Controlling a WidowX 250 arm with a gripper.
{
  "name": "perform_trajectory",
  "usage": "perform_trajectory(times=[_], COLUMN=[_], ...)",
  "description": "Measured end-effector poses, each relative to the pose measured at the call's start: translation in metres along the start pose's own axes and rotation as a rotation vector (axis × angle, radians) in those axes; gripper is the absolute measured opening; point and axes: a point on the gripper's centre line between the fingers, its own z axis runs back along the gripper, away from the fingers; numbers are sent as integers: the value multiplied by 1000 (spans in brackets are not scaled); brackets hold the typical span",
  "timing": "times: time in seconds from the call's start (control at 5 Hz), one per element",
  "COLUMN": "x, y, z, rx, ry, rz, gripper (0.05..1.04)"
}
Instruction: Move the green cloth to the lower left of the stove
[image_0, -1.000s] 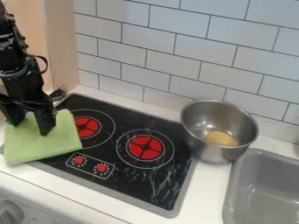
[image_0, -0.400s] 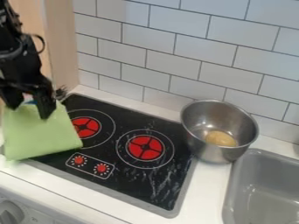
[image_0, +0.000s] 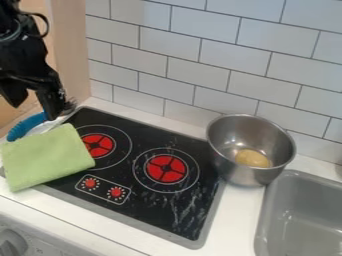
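Black gripper (image_0: 33, 111): from where I'm standing, its two fingers hang spread apart at the left, just past the cloth's far edge, with nothing pinched between them.
Blue-edged thing (image_0: 25, 125): tucked behind the cloth, partly hidden; I can't tell what it is.
Green cloth (image_0: 47, 159): lying over the stove's front left corner, its left part reaching past the stove, its right corner short of the left burner's red middle. I'd call that lower left, so the job looks about done.
Cloth's feel: light and soft, I'd guess, with nothing in it to break; it would fold or bunch before it pushed back.
Cloth's grip: if it needs a nudge, I'd pinch a good fold well in from the far edge, since a thin nip could slip out. Drag it low and gently; the smooth top should let it slide, though a corner might curl under.
Stove (image_0: 157, 210): black top, two red-centred burners, red knobs at the front, pale streaks toward the right.
Metal pot (image_0: 247, 176): at the stove's right side, a yellowish lump (image_0: 252, 158) inside.
Grey sink (image_0: 262, 225): far right.
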Motion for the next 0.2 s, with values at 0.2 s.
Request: perform_trajectory(times=[0.2], x=[0], y=[-4], z=[11], rx=[1], ry=[-26], rz=[-9], gripper=[999])
